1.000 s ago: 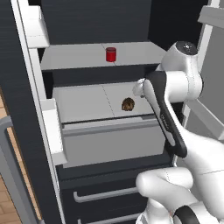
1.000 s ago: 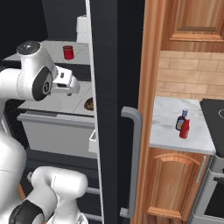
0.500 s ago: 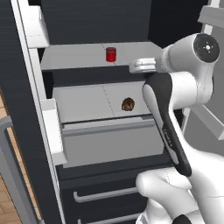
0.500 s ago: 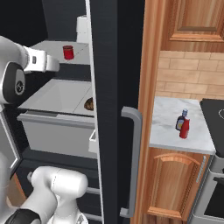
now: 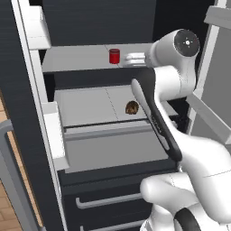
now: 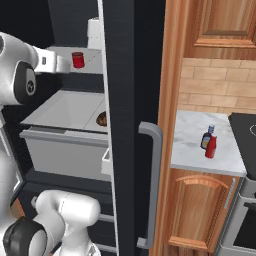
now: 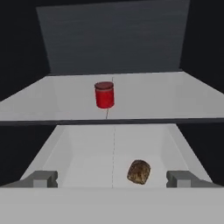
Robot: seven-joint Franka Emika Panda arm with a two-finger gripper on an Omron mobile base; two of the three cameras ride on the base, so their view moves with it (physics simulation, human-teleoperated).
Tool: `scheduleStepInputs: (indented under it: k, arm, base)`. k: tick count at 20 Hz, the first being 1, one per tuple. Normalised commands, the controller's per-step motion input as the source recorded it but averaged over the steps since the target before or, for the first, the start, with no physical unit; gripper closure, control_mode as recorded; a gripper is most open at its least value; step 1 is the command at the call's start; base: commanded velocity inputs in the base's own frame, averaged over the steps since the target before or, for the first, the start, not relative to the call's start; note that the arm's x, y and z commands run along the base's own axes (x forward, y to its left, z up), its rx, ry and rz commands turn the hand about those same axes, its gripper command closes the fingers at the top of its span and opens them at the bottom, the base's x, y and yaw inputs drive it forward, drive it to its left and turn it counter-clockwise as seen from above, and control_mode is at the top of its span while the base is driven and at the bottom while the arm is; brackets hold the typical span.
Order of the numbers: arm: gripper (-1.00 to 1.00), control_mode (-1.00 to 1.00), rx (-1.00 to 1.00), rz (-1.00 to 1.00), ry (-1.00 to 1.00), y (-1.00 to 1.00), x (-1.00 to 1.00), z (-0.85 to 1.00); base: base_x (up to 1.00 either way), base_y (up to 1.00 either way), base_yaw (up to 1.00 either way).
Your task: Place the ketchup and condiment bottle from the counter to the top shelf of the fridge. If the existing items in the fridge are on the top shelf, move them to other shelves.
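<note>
The red can [image 5: 114, 56] stands on the fridge's top shelf [image 5: 76, 60]. The brown lumpy thing [image 5: 131, 107] lies on the lower shelf with a centre seam. My gripper [image 5: 128, 57] hovers level with the top shelf, just right of the can, open and holding nothing. Through the hand view the can [image 7: 104, 94] sits straight ahead at mid-distance, the brown lump [image 7: 139, 171] lower down, and my gripper [image 7: 112, 179] has its fingertips [image 7: 41, 178] far apart. On the counter [image 6: 189, 155] the red ketchup [image 6: 211, 147] and the dark condiment bottle [image 6: 206, 138] stand close together.
The black fridge door [image 6: 125, 125] with its grey bar handle [image 6: 154, 185] stands between the fridge interior and the counter. White door bins [image 5: 49, 131] line the left door. Grey drawers [image 5: 108, 153] sit under the shelves. A black stovetop [image 6: 246, 135] adjoins the counter.
My arm has lifted the hand from beside the brown lump on the lower shelf up to top-shelf height and brought it closer to the red can. The can and lump have not moved.
</note>
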Motion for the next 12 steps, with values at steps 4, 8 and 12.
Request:
scheduleStepInputs:
  k: [4,8,12]
  arm:
    - [-1.00,-1.00,0.00,0.00,0.08,0.00,0.75,-0.11]
    - [-1.00,-1.00,0.00,0.00,0.04,0.00,0.73,-0.25]
    - [-1.00,-1.00,0.00,0.00,0.00,0.00,0.66,-0.25]
  base:
    - [0.00,0.00,0.00]
    - [0.00,0.00,0.00]
    - [0.00,0.00,0.00]
